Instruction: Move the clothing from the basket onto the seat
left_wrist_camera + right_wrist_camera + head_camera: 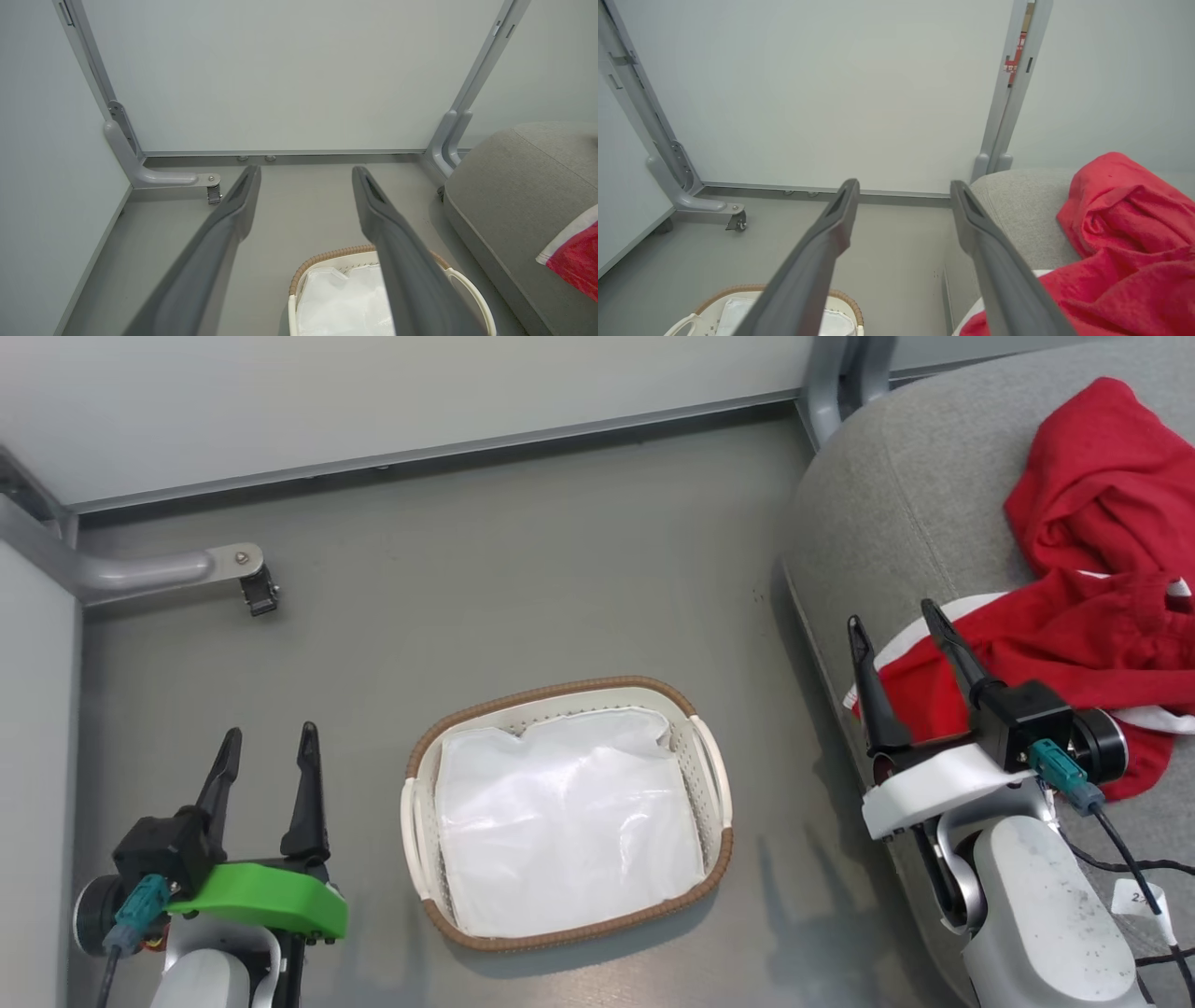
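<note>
The red clothing (1092, 579) with white trim lies crumpled on the grey seat (896, 495) at the right; it also shows in the right wrist view (1120, 242) and as a red corner in the left wrist view (577, 256). The white basket (714, 761) with a brown rim stands on the floor in the middle and holds just its white liner (560, 821). My right gripper (894, 625) is open over the seat's left edge, beside the clothing's white hem, with nothing between its fingers. My left gripper (268, 742) is open and empty, left of the basket.
A grey floor (523, 560) runs to white partition panels (373, 383) on grey metal frames. A frame foot with a small caster (257, 588) juts out at the back left. Another grey post (840, 373) stands by the seat's far corner.
</note>
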